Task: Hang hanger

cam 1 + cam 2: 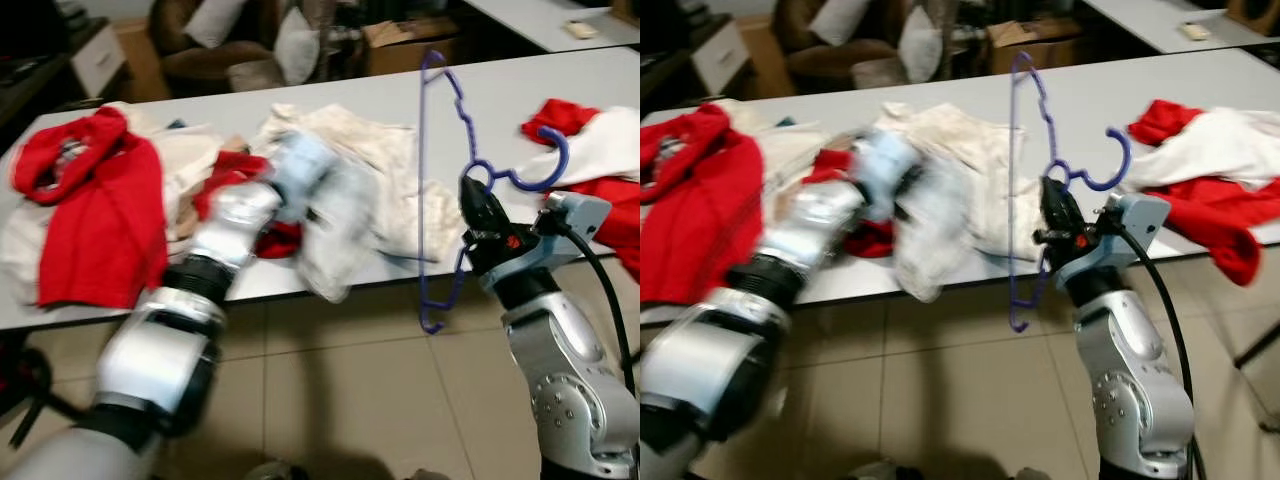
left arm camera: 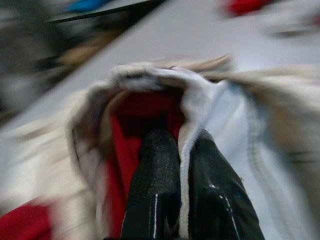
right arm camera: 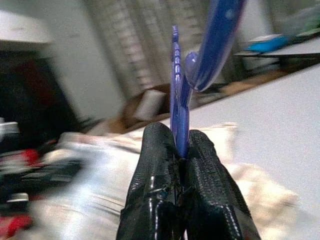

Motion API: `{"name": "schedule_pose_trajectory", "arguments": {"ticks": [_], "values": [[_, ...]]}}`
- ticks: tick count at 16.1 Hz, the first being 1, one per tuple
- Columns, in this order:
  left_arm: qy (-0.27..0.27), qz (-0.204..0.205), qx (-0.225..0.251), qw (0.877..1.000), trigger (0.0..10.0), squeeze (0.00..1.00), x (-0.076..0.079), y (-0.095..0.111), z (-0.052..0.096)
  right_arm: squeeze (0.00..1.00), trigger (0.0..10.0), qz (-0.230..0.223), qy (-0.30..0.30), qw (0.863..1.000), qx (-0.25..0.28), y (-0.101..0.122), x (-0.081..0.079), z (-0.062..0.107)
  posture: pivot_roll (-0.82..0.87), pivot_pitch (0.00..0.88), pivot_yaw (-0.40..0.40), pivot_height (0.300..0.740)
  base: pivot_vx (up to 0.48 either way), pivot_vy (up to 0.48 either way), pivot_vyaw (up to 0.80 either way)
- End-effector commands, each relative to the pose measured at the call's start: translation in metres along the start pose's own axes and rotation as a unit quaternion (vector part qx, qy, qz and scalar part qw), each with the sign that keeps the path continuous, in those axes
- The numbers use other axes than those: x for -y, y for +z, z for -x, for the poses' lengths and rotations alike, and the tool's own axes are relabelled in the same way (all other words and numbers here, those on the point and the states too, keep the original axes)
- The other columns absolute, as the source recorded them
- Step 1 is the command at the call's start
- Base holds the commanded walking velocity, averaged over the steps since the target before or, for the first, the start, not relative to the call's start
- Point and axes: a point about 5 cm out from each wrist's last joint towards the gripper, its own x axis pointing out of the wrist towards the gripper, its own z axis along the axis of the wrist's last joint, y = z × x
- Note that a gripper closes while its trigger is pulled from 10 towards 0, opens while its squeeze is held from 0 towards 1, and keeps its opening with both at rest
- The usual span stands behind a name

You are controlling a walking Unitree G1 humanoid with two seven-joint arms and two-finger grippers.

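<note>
Count, head views:
- Blue plastic hanger [image 1: 440, 190]: one.
- End effectors: two; right end effector [image 1: 478, 205], left end effector [image 2: 175, 165].
- Red garments on desk [image 1: 500, 100]: at least three; left one [image 1: 95, 200], small one under pale cloth [image 1: 280, 240], far-right one [image 1: 620, 215].
- Cream/white garments: several, heaped, exact count unclear.
- Cardboard box [image 1: 410, 40] behind desk: one.

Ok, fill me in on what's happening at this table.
The robot stands at a grey table strewn with red and cream clothes. Its right gripper is shut on a blue hanger, holding it upright by the neck, just below the hook, at the table's near edge. Its left gripper is shut on the edge of a pale garment with a red one under it; that arm is blurred. The hanger carries no clothing yet.
</note>
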Motion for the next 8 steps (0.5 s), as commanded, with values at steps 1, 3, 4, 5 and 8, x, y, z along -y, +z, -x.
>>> {"name": "schedule_pose_trajectory", "arguments": {"ticks": [1, 3, 4, 5, 8], "values": [[0.101, 0.032, -0.003, 0.994, 10.0, 0.0, -0.034, -0.002, 0.011, 0.0, 10.0, 0.001, -0.03, 1.0, 0.006, 0.003, 0.009, 0.0, -0.14, 0.0, 0.095, 0.74, 0.0, 0.0, 0.0], [0.097, 0.08, 0.023, 0.992, 10.0, 1.0, -0.043, 0.003, 0.018, 0.0, 10.0, -0.001, -0.042, 0.999, -0.002, 0.002, 0.014, 0.002, -0.14, 0.0, 0.094, 0.74, 0.0, 0.0, 0.0], [0.062, 0.096, 0.032, 0.993, 10.0, 1.0, -0.037, 0.005, 0.018, 0.0, 10.0, 0.0, -0.046, 0.999, -0.006, 0.001, 0.016, 0.004, -0.14, 0.0, 0.095, 0.74, 0.0, 0.0, 0.0], [0.027, 0.113, 0.04, 0.992, 10.0, 1.0, -0.029, 0.005, 0.02, 0.0, 10.0, 0.001, -0.049, 0.999, -0.012, -0.002, 0.017, 0.006, -0.14, 0.0, 0.095, 0.74, 0.0, 0.0, 0.0], [0.03, 0.134, 0.019, 0.99, 10.0, 1.0, -0.031, -0.005, 0.031, 0.0, 10.0, 0.001, -0.049, 0.999, -0.012, -0.002, 0.014, 0.009, -0.15, 0.0, 0.103, 0.74, 0.0, 0.0, 0.0]]}}
